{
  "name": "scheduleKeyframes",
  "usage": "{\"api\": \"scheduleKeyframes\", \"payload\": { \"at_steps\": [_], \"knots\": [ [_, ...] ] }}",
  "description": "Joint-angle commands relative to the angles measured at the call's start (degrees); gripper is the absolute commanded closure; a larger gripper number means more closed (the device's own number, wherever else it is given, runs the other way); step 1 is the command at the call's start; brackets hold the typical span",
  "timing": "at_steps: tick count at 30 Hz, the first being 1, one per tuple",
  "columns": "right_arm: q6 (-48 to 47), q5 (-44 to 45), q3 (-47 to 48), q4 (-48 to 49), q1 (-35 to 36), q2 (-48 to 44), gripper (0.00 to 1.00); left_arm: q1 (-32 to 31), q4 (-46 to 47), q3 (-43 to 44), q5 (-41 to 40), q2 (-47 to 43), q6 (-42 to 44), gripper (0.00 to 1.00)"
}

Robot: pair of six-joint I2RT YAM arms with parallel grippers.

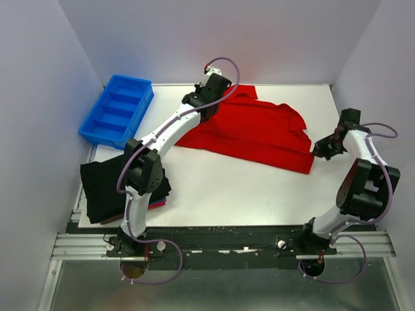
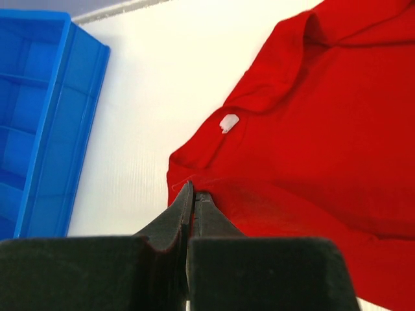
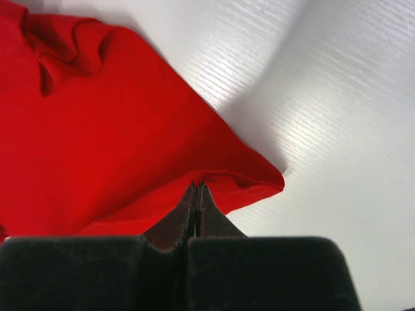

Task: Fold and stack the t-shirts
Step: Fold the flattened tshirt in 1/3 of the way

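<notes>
risk first: both grips are thin edge pinches. left claw (image 2: 193, 194) is closed on a fold of cloth at the left edge of the red t-shirt (image 1: 259, 133), and right claw (image 3: 196, 191) is closed on the hem just beside the shirt's right near corner. so little cloth sits between the jaws that a quick pull, or the two arms moving unevenly, could likely slip one side out and skew the fold. the shirt is bunched near the collar and at the right sleeve, so creases could get folded in. the left arm's elbow hangs above the folded stack (image 1: 100, 184) at the bench's left near corner, so a swing back might nudge it.

pose: left arm stretches far forward across the bench (image 1: 240, 194), with its claw raised at the shirt's far-left part, near the blue bin (image 1: 117, 110). right arm is bent, with its forearm reaching in from the right side. the red shirt lies spread at centre-far, well apart from the stack.
</notes>
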Motion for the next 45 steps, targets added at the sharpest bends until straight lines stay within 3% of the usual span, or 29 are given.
{"api": "scheduleKeyframes", "payload": {
  "at_steps": [1,12,27,35,38,39,40,43,45],
  "knots": [
    [0.74,-1.08,2.92,0.91,-0.68,2.42,0.99,0.15,1.99,5.93,-2.89,3.89,4.4,1.0],
    [0.92,0.4,6.7,0.38,-0.77,5.59,0.99,0.86,6.64,11.38,-3.77,9.35,7.83,1.0],
    [1.71,2.52,11.45,0.73,-0.77,11.74,0.99,2.09,5.5,19.56,-9.21,16.73,8.18,1.0],
    [1.71,0.85,13.73,2.58,-0.77,15.26,0.99,2.18,6.21,21.23,-7.73,18.23,7.39,1.0],
    [1.18,0.58,14.79,3.37,-0.77,16.23,0.9,2.09,6.82,21.23,-6.59,18.67,7.39,1.0],
    [1.01,0.93,14.88,3.54,-0.77,16.05,0.83,2.17,7.08,21.23,-6.06,18.84,7.48,0.92],
    [0.83,1.11,14.62,3.89,-0.77,15.79,0.75,2.18,7.17,21.23,-5.97,18.93,7.22,0.74],
    [0.65,0.68,11.9,4.77,-0.77,12.55,0.61,2.18,7.35,20.88,-4.82,18.14,6.6,0.41],
    [0.57,0.5,8.57,5.83,-0.77,9.22,0.59,2.18,6.56,20.71,-4.56,17.01,5.81,0.34]
  ]
}}
